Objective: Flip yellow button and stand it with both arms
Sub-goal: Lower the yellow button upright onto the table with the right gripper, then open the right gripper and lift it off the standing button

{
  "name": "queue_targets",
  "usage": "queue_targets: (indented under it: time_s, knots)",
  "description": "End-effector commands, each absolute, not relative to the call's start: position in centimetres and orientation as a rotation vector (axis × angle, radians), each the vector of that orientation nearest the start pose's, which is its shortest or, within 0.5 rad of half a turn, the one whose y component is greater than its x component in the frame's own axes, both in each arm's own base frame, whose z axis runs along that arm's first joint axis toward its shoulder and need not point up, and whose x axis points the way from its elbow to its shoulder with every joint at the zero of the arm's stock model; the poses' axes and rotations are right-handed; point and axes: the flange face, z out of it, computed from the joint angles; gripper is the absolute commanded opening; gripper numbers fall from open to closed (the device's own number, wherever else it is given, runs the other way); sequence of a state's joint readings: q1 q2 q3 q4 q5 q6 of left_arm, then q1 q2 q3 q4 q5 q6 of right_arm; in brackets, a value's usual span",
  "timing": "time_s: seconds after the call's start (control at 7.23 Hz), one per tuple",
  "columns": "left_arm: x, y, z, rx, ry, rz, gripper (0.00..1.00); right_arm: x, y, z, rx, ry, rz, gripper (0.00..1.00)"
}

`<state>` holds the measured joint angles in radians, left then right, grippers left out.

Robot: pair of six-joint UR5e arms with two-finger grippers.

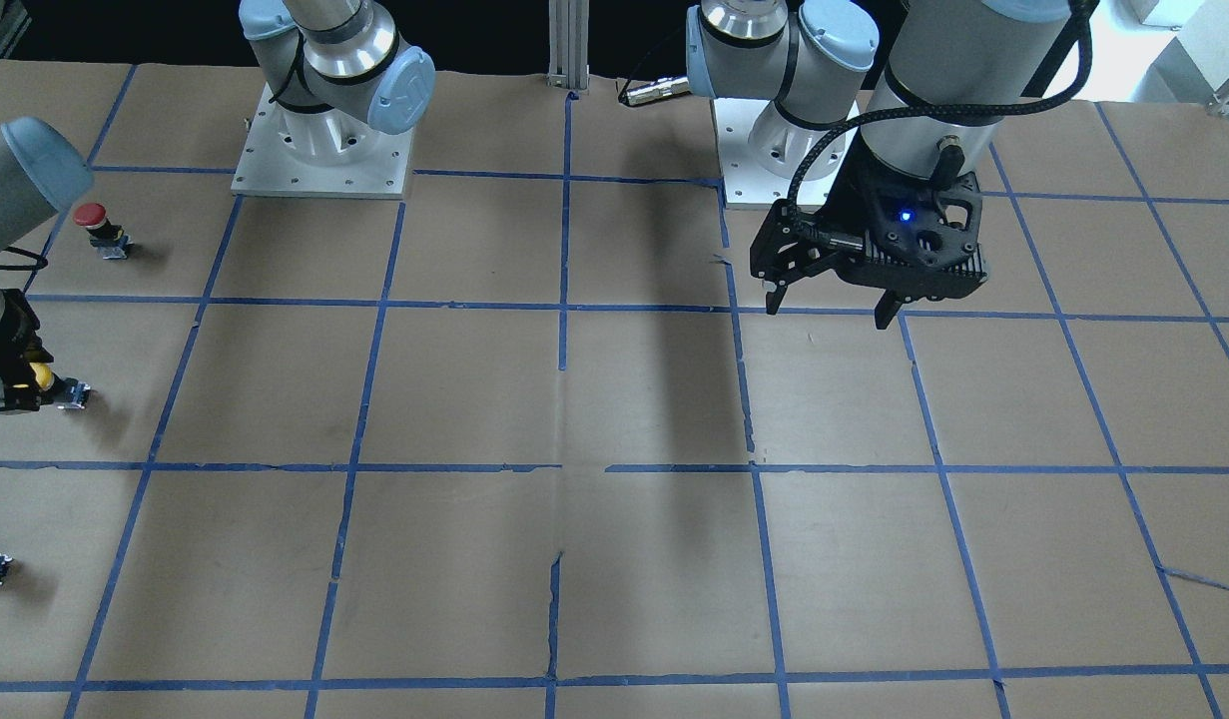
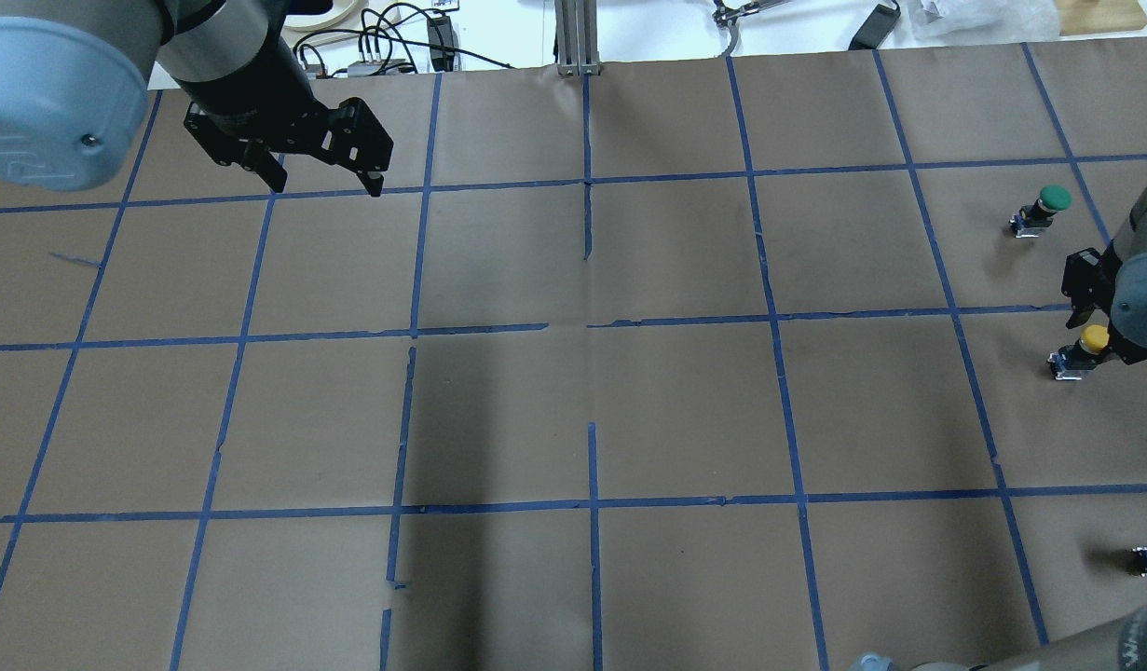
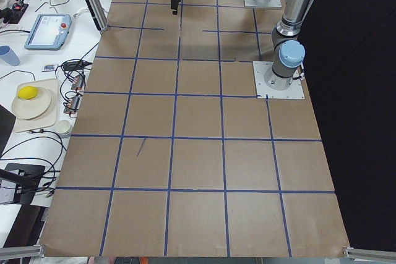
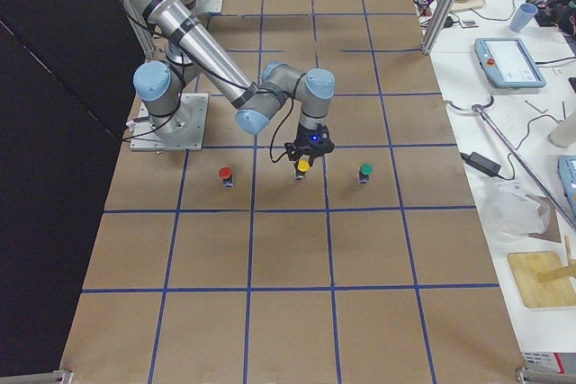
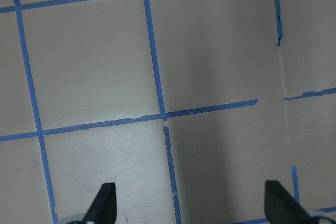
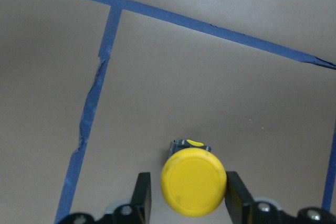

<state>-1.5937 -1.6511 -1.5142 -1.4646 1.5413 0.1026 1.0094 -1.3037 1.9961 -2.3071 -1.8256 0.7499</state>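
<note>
Working at the right edge of the overhead view, your right gripper brackets the yellow button by its cap, a finger on either side, but whether it is clamped or only straddling you cannot tell. Centre the squeeze on the round cap so it cannot roll out, and lift only just clear of the counter. Then bring the left gripper, spread wide over bare paper at that view's upper left, across to take the switch body for the flip.
</note>
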Motion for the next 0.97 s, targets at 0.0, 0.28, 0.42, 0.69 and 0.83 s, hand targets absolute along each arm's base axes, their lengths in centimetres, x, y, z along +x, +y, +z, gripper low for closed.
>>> queue_targets:
  time_s: [0.0,0.28,0.42,0.69,0.83]
  knots:
    - [-14.9,-53.1,48.6,0.196,3.160,-0.133,1.00,-18.4,-49.5,23.0,2.077,2.680,-0.111,0.65]
    - [-14.9,-53.0,48.7,0.194,3.159,-0.138,1.00,-18.8,-49.0,23.4,2.093,2.673,-0.086,0.68]
    - [-14.8,-53.1,48.6,0.191,3.159,-0.135,1.00,-18.5,-48.4,24.5,2.092,2.676,-0.062,0.70]
    - [-14.8,-53.4,48.8,0.189,3.157,-0.142,1.00,-17.8,-47.2,27.1,2.089,2.679,-0.030,0.71]
    - [-14.8,-53.5,49.1,0.189,3.157,-0.149,1.00,-17.9,-47.4,27.7,2.090,2.676,-0.048,0.77]
